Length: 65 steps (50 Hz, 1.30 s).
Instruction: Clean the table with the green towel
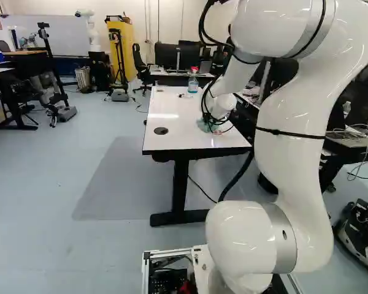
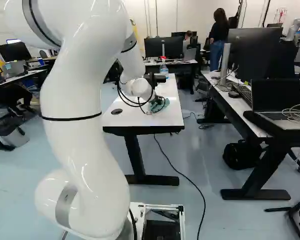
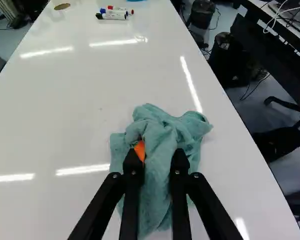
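Green towel (image 3: 157,127): bunched between the two fingers, its loose folds fanned out ahead of and around them; it lies close to one long edge of the surface, towards the end nearer the base.
End effector (image 3: 156,156): closed on the gathered cloth from both sides, the towel's thickness keeping the fingers apart.
Surface (image 3: 60,115): white and glossy, with bright streaks that look like reflected light, not dirt.
Faint speck (image 3: 101,108): beside the cloth, apart from it; perhaps a mark to wipe.
Wiping: probably the step in hand, the towel being held and apparently down on the surface; how much has been cleaned cannot be told.
Next stroke: should draw the cloth flat along the surface with light, even pressure, firm enough in the grip that the bunch does not slip, and turn before the edge.
Markers (image 3: 114,12): loose, well ahead of the towel; a long stroke could roll them, so stop short or go round.
Spray bottle (image 1: 193,81): upright towards the far end, worth steering clear of; only a blue sliver of what may be its base shows in the wrist view.
Orange pad (image 3: 140,150): one shows partly; the other is almost wholly buried in cloth.
Towel's underside: hidden, so its contact and pressure are unclear.
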{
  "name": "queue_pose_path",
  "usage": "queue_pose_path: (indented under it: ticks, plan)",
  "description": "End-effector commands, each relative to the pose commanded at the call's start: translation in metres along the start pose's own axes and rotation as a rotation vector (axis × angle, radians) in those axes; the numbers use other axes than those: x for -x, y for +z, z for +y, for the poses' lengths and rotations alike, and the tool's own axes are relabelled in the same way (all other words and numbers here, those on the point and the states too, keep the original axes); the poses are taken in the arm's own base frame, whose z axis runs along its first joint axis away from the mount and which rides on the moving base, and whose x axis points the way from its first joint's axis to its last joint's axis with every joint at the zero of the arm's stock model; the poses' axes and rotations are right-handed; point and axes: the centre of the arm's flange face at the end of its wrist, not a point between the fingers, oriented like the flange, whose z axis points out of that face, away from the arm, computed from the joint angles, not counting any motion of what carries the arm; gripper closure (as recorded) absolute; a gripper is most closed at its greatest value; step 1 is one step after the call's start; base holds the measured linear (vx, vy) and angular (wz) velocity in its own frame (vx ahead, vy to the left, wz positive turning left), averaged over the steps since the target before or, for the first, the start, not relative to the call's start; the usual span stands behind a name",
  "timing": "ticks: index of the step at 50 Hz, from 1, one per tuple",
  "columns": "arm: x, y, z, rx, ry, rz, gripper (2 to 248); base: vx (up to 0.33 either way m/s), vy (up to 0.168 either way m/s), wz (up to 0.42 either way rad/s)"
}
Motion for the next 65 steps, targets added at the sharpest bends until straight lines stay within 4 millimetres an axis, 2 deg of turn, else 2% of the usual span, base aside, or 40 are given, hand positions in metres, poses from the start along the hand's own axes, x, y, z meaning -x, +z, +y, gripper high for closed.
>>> queue_pose_path:
  ticks: [18, 33, 48, 65]
  plan:
    - [0.012, -0.015, -0.024, -0.034, -0.029, -0.01, 187, 0.0, 0.0, 0.0]
    - [0.015, -0.018, -0.048, -0.068, -0.059, -0.011, 187, 0.0, 0.0, 0.0]
    - [0.009, -0.01, -0.072, -0.101, -0.087, -0.005, 187, 0.0, 0.0, 0.0]
    - [-0.006, 0.012, -0.091, -0.121, -0.102, 0.011, 187, 0.0, 0.0, 0.0]
